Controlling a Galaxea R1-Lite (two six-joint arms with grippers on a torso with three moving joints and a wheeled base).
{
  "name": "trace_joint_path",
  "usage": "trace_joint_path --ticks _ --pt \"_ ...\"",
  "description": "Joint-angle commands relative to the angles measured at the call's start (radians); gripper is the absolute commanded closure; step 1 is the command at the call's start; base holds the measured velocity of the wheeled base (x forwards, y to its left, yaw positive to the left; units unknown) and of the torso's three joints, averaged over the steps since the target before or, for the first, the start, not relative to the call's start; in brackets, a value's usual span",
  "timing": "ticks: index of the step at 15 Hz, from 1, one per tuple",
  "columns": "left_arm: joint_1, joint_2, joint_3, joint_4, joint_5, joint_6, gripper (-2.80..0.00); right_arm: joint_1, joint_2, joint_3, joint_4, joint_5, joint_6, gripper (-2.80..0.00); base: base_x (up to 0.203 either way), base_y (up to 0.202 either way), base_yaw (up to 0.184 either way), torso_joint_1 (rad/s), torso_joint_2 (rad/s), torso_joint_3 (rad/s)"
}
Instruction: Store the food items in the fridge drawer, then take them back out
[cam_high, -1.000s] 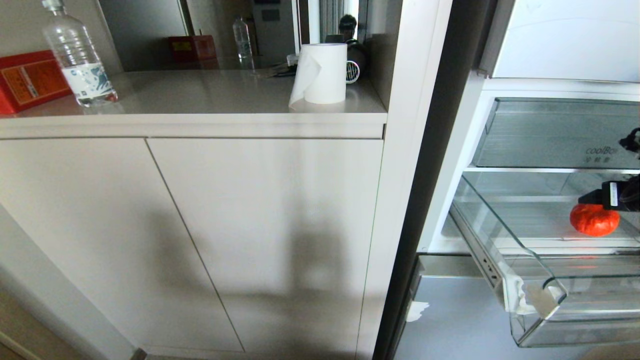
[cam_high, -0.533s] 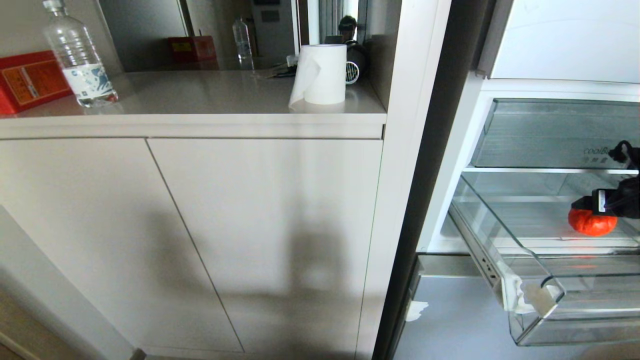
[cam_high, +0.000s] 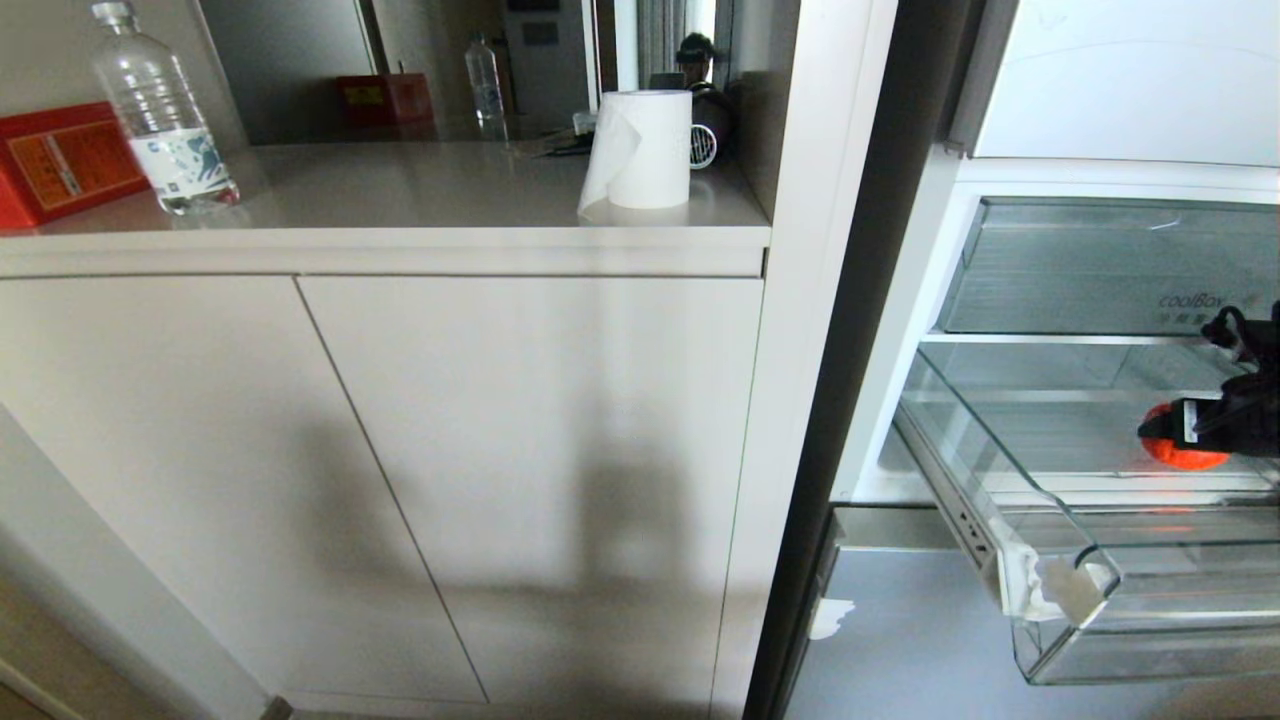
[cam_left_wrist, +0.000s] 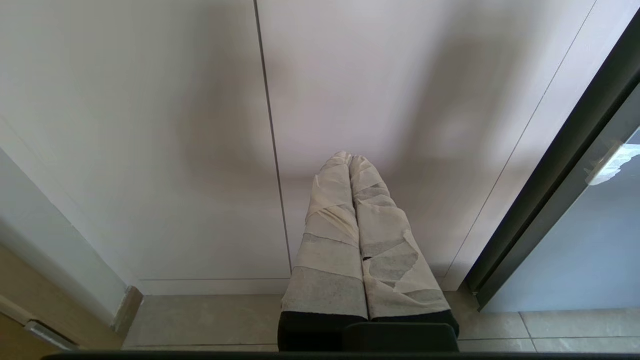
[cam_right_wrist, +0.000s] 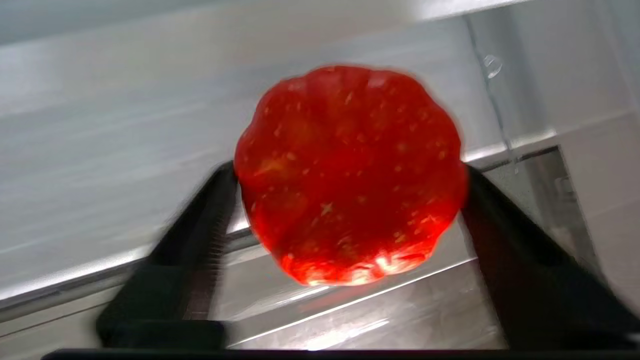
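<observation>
One glossy, ribbed red fruit between black jaws — clear ribbed drawer.

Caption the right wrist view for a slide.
Right gripper with black fingers flanking a ribbed orange-red fruit above the clear fridge drawer.

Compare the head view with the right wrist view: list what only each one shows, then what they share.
Only the head view: the counter with a water bottle, a red box and a paper roll, the cabinet doors, and the upper clear bin.

Only the right wrist view: the red fruit's wrinkled, speckled skin, with a dark finger on either side of it; contact is unclear.

Both: the right gripper at the fruit, over the fridge drawer.
</observation>
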Motion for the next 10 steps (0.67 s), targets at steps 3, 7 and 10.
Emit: trace_joint_path --ticks 3,7,10 --pt "0.0 0.0 0.0 0.0 0.0 0.0 0.0 0.0 0.006 0.0 -0.001 0.004 0.008 0.0 0.0 0.0 0.0 0.0 0.0 0.0" --pt "0.0 0.0 0.0 0.0 0.0 0.0 0.0 -0.001 -0.097 0.06 0.001 0.003 0.011 0.0 0.0 0.0 0.0 0.0 0.0 0.0" --pt "0.0 0.0 0.0 0.0 0.0 0.0 0.0 -0.001 -0.279 0.171 0.0 0.007 0.031 0.0 0.0 0.0 0.0 0.0 0.0 0.0"
